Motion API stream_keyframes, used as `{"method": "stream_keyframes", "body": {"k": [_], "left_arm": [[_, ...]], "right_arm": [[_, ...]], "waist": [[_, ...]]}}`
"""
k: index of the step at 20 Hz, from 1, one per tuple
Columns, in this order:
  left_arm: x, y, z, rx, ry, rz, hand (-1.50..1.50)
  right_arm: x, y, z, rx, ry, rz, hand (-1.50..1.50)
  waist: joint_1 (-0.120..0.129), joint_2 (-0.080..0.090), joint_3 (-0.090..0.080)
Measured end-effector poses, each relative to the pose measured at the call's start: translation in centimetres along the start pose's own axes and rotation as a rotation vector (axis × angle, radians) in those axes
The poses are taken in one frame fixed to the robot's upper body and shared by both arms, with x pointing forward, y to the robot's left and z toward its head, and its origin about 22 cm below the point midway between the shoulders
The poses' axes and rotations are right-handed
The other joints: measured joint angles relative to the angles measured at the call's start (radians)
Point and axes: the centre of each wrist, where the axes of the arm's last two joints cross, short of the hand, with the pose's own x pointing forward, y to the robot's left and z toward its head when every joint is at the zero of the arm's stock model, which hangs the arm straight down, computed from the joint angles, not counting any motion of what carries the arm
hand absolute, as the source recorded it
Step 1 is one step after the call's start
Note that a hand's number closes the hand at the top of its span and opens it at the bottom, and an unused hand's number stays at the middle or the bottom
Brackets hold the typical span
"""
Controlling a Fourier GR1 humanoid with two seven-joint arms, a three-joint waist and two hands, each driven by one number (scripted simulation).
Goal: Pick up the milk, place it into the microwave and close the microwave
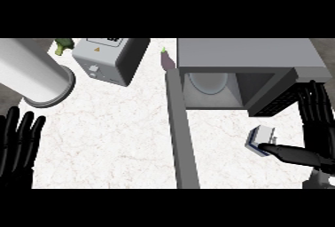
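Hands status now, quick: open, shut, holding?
Left hand: open, resting at the left edge, holding nothing.
Right hand: open around the milk, thumb above it, not yet gripped.

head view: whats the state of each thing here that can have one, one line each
microwave: open, a white plate inside
microwave door: swung out toward the camera
milk carton: on the counter, outside the microwave, right thumb above it
right hand: open, fingers straight beside the carton
left hand: open, resting at the left edge
toaster: slots not visible
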Motion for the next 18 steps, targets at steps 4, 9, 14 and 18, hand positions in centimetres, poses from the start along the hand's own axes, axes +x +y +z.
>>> {"method": "stream_keyframes", "body": {"k": [4, 9, 14, 18], "left_arm": [[0.6, 0.0, 1.1, -0.01, 0.003, 0.002, -1.5], [1.1, -0.5, 1.8, -0.01, 0.006, 0.006, -1.5], [1.0, -0.4, 2.5, -0.013, 0.005, 0.012, -1.5], [1.4, -0.1, 2.5, -0.012, 0.006, 0.017, -1.5]], "right_arm": [[-2.3, -0.8, 1.9, -0.015, 0.028, 0.034, -1.5], [-4.9, -1.6, 3.9, -0.036, 0.062, 0.053, -1.5], [-8.4, -2.7, 5.3, -0.061, 0.092, 0.069, -1.5], [-10.8, -3.5, 6.5, -0.065, 0.104, 0.072, -1.5]], "waist": [[0.0, 0.0, 0.0], [0.0, 0.0, 0.0], [0.002, 0.0, 0.0], [0.002, 0.0, 0.0]]}}
